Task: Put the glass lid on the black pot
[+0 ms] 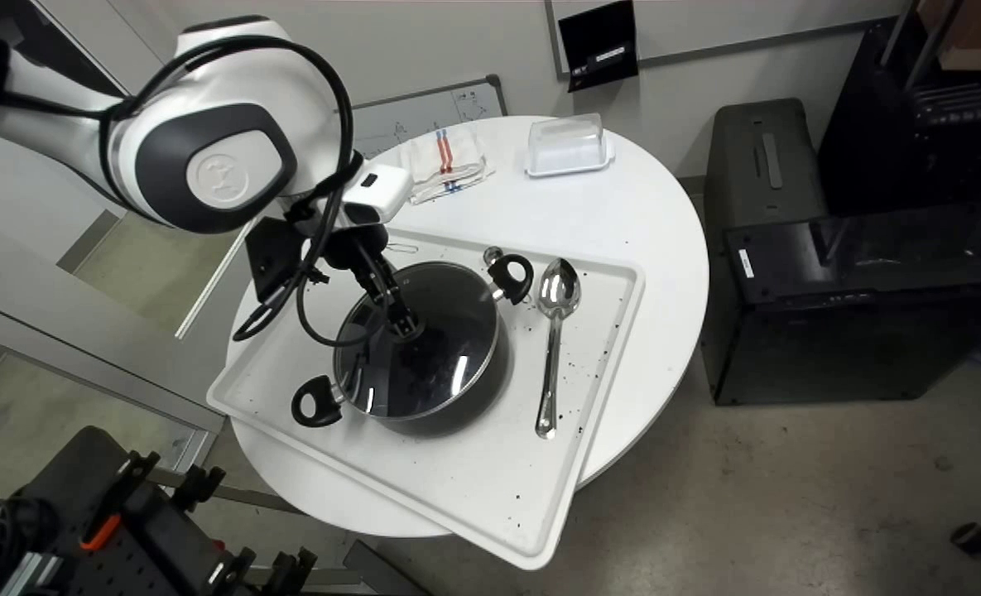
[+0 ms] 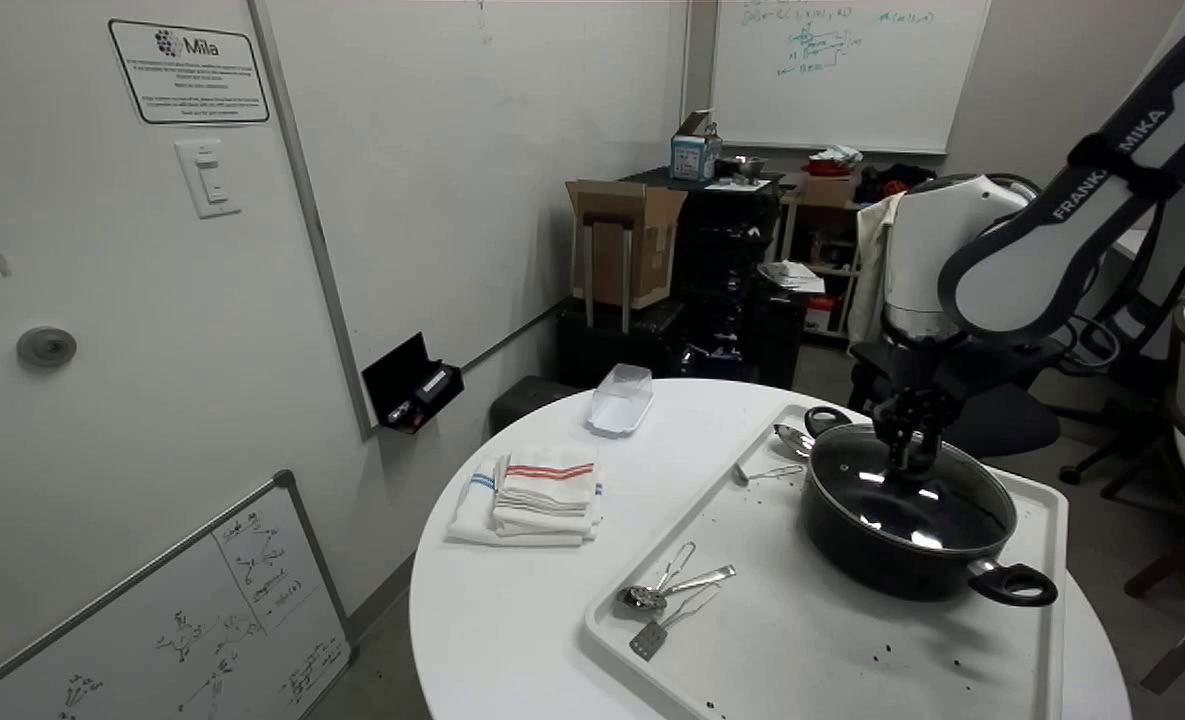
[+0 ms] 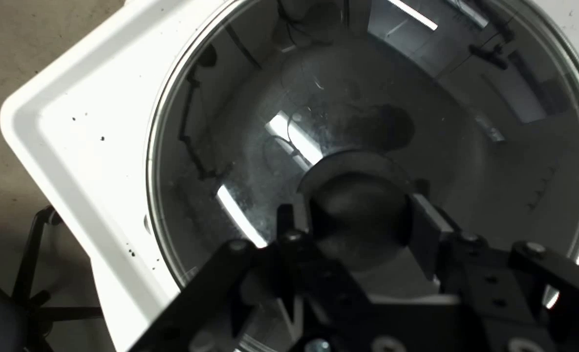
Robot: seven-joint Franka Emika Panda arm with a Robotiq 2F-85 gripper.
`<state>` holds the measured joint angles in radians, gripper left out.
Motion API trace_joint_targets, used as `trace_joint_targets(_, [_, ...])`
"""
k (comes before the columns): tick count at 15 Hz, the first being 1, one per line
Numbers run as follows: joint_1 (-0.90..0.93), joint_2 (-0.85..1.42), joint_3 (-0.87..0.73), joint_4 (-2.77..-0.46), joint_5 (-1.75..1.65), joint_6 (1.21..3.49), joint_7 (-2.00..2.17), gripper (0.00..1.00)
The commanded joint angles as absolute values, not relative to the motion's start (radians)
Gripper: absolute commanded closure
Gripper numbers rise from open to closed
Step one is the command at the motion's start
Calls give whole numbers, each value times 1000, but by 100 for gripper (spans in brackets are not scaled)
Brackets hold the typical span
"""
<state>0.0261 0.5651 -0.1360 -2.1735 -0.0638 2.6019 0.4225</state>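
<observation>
Nearest the camera in an exterior view, the white arm (image 1: pixel 225 141) reaches in from the upper left and ends above the pot. Going rightward, one loop handle (image 1: pixel 323 397) follows, apart from the arm. Next is the claw (image 3: pixel 361 215), pointing down; in the wrist view its fingers are closed on the dark knob (image 3: pixel 360 201) from both sides. Directly beneath, the glass lid (image 1: pixel 432 359) lies over the mouth of the black pot (image 2: pixel 857 552). This relation governs: in both exterior views lid and pot share a centre, midway along the handle axis. That axis ends, upper right in an exterior view, at the second loop handle (image 1: pixel 513 294). Full seating of the rim cannot be confirmed through the glare. Farther right, the silver spoon (image 1: pixel 553 348) lies on the tray (image 1: pixel 473 497), near that handle but apart. Judged nearly complete; the coming move calls for releasing the knob and rising straight up, since sideways drift could drag the lid off centre.
</observation>
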Motion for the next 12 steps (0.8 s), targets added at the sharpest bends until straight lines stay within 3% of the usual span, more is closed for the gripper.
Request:
trace_joint_targets(1, [34,568,-141,-2166,-38,2625,398,75])
trace_joint_targets(12, [23,566,-128,-2173,-14,2612,388,75])
